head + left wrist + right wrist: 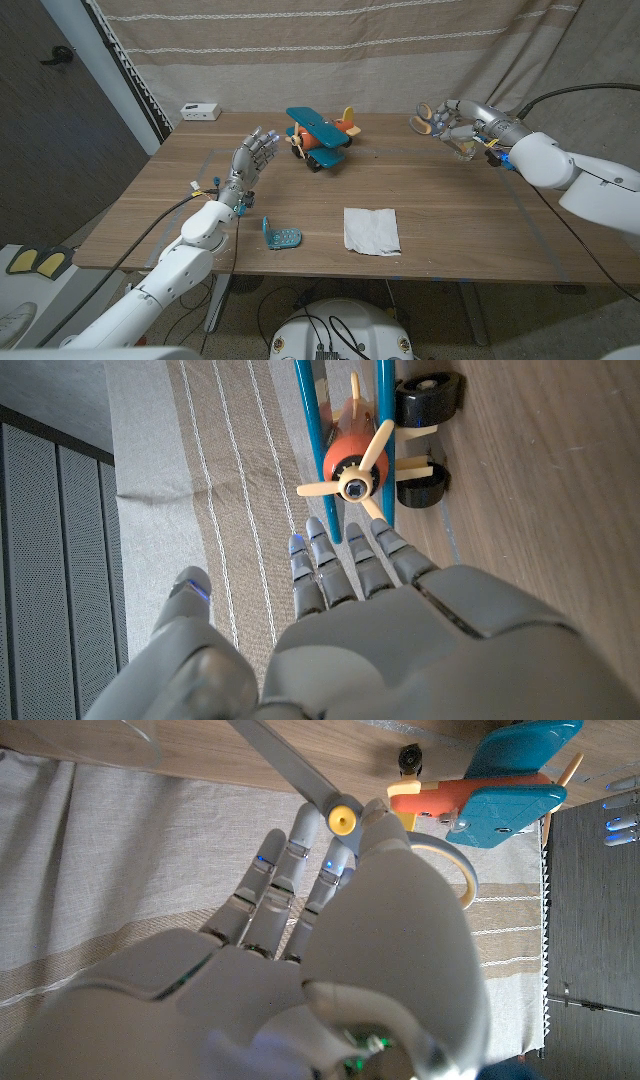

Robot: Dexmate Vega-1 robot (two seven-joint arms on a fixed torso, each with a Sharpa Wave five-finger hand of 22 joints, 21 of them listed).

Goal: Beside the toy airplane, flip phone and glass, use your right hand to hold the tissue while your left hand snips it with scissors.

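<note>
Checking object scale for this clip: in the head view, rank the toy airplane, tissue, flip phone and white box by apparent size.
1. Blue-and-orange toy airplane.
2. White square tissue.
3. Teal open flip phone.
4. Small white box, though it sits farthest from the camera.

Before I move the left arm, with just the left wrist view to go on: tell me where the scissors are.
Observer: The scissors are out of the left wrist view, so I can't tell where they are.
Operator: Then give me the tissue's position.
Observer: The tissue is out of that view too, so I can't place it.
Operator: Place the glass for me too.
Observer: The glass isn't in that view either, so I can't place it.
</note>
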